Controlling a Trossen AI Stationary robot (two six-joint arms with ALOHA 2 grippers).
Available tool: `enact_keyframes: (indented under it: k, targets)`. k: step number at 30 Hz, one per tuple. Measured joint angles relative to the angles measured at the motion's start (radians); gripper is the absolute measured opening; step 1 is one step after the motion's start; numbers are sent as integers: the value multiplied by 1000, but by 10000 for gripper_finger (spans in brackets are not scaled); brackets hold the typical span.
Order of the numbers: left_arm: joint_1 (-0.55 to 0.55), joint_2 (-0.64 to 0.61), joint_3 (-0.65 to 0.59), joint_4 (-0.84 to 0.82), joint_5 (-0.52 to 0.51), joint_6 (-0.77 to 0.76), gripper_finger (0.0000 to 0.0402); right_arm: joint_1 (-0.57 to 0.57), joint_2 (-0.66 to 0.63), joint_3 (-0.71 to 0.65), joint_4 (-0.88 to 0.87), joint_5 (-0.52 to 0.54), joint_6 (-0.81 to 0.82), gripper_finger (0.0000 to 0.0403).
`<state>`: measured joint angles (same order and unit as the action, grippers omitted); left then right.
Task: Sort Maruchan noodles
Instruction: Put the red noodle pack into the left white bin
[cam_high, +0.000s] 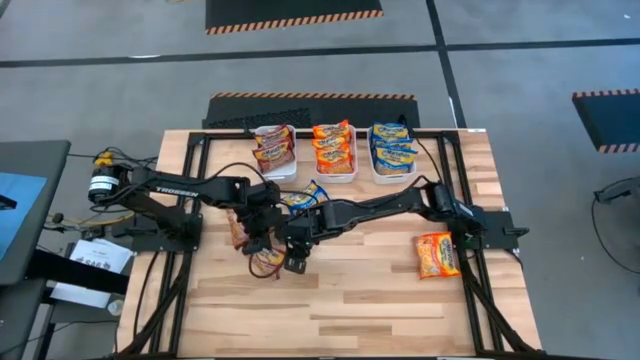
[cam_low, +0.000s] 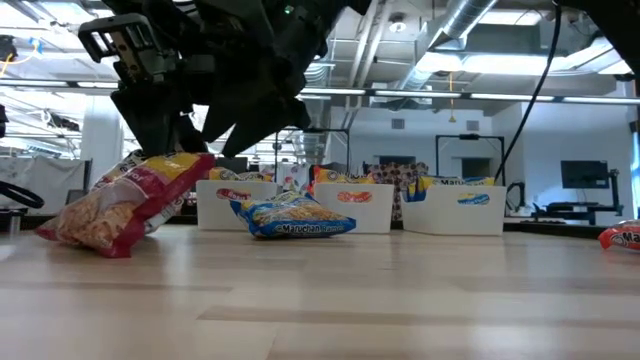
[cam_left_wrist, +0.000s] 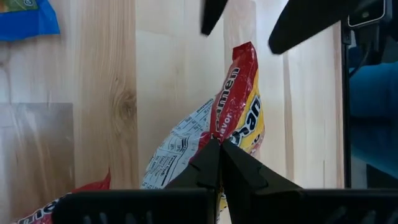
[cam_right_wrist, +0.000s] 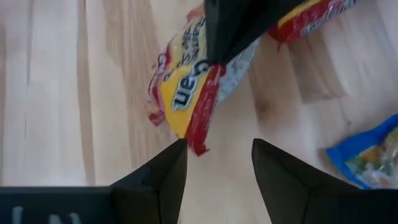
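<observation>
Maroon crinkly packet — apparently pinched edge-up — in left claw.

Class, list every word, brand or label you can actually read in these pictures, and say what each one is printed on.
"TROSSEN": on the left arm, high view.
"Maruchan": on the blue packet lying on the table, low view.
"Maruchan": on the rightmost white bin.
"...amen", "...avor": partly readable on the maroon packet pinched in the shut left gripper.
Fine back print on that packet: too small to read.

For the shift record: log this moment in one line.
left end effector: shut on maroon ramen packet | right end effector: open, facing packet
</observation>
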<state>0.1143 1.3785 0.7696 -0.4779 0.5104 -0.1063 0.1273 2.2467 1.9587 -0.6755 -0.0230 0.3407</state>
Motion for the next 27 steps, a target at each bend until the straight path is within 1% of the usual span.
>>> enact_keyframes:
  k: [3,9,15,21,27]
  targets:
    - [0,0,0,6,0,6,0,-1,0,0,8,-1,-20,205]
    - [0,0,0,33,-1,36,0,-6,0,0,-5,-47,-47,205]
    - [0,0,1,53,-1,106,0,-3,0,0,-25,-64,-85,205]
    - [-12,0,1,120,4,147,0,-1,0,0,-31,-83,-108,205]
    - [-20,0,40,130,-7,185,0,5,0,0,-34,-87,-110,205]
